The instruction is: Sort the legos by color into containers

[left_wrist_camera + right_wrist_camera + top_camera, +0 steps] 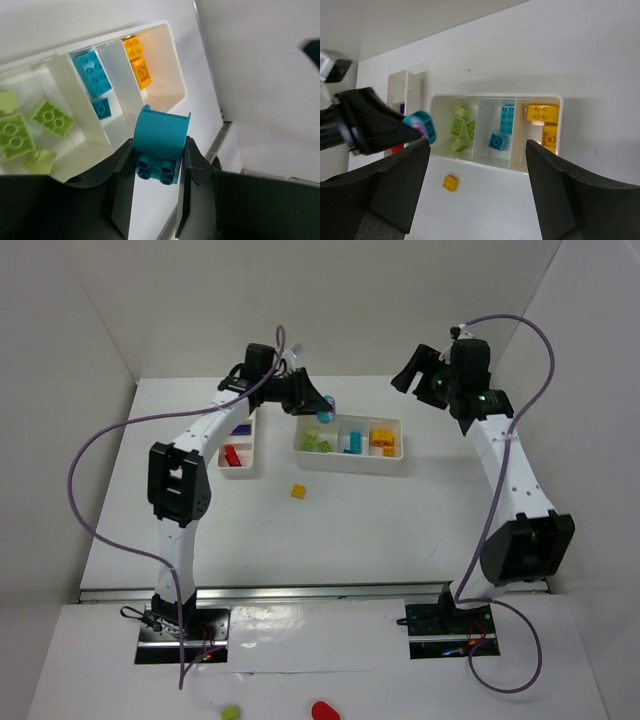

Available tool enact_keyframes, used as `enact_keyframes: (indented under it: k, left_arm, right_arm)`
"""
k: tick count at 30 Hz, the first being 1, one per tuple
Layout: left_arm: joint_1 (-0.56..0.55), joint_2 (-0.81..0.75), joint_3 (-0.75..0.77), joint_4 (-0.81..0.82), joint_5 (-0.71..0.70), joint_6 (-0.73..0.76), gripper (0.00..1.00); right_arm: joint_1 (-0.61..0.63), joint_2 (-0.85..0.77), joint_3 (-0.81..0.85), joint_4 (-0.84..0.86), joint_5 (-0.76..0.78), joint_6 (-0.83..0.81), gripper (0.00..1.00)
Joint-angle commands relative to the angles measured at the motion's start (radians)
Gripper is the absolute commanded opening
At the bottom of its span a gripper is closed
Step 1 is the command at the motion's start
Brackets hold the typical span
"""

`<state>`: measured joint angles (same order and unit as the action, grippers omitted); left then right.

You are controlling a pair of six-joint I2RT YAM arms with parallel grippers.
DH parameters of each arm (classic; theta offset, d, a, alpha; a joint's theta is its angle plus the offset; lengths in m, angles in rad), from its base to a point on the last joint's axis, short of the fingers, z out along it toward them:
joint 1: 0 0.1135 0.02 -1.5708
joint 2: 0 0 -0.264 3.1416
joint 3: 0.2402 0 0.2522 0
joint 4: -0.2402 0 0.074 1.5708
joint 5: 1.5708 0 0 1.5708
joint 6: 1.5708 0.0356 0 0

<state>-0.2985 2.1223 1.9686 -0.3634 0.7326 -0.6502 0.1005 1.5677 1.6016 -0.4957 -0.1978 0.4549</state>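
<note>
left hand: gripping cyan curved plastic brick, at 10 o'clock of white three-compartment plastic tray | right hand: spread apart, nothing held

A white table fills the middle, boxed in by plain white walls: back wall at 12 o'clock, left panel at 9, right panel at 3 (seams show at the corners). A metal rail crosses at 6 o'clock. The strip below it looks glossy, perhaps taped. The light is even.
</note>
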Motion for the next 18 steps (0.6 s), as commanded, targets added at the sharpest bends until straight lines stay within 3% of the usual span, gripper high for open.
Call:
enact_keyframes:
  k: [1,3,7,8,11,15,16,18]
  left_arm:
    - [-0.041,0.124,0.161,-0.084,-0.102,0.052,0.00]
    - [-0.068,0.183,0.232,-0.135,-0.146,0.063,0.05]
    - [-0.103,0.278,0.373,-0.144,-0.211,0.073,0.25]
    - [-0.117,0.290,0.390,-0.144,-0.223,0.073,0.39]
    - [-0.126,0.323,0.423,-0.154,-0.262,0.073,0.66]
    - [-0.126,0.301,0.423,-0.144,-0.263,0.073,0.81]
    - [-0.126,0.291,0.423,-0.144,-0.253,0.073,0.96]
    - [-0.126,0.248,0.423,-0.157,-0.243,0.073,0.99]
  right_arm:
    - [-0.024,-0.060,-0.094,-0.101,0.090,-0.032,0.84]
    - [-0.038,-0.102,-0.115,-0.113,0.100,-0.032,0.84]
    - [-0.047,-0.138,-0.170,-0.101,0.087,-0.032,0.84]
    - [-0.056,-0.138,-0.170,-0.101,0.074,-0.032,0.84]
    - [-0.056,-0.106,-0.170,-0.101,0.043,-0.032,0.84]
    - [-0.056,-0.097,-0.161,-0.101,0.031,-0.032,0.84]
    - [-0.056,-0.084,-0.161,-0.101,0.031,-0.042,0.84]
    - [-0.056,-0.074,-0.161,-0.101,0.031,-0.042,0.84]
